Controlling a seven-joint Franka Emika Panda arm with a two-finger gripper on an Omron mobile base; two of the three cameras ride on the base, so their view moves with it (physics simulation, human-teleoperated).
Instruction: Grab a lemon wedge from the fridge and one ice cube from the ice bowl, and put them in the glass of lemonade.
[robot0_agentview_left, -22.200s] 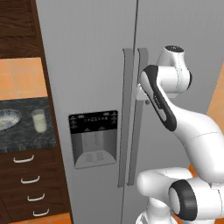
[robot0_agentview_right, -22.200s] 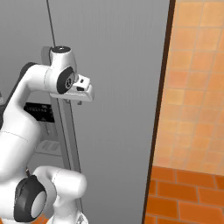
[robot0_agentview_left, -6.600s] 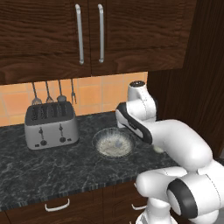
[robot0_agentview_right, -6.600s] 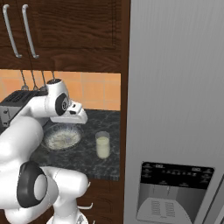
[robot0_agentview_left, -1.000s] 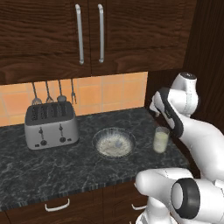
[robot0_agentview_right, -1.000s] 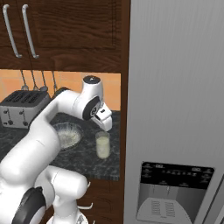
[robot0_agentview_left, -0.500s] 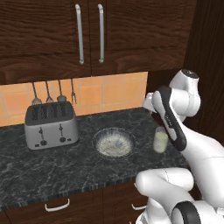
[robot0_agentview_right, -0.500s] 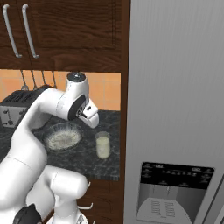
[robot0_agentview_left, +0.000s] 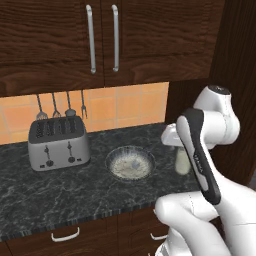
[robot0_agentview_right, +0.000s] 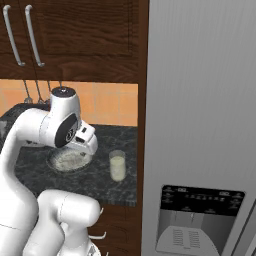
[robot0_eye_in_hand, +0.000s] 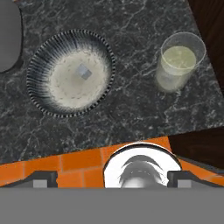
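While the gripper hangs released and empty above the counter, the bowl with its ice cube lies left of the glass, which stands near the counter's right end.

Toaster left of ice bowl, glass of lemonade right, on counter

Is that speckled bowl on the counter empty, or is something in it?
Not empty: the hand view shows one small ice cube lying near the middle of the ice bowl.
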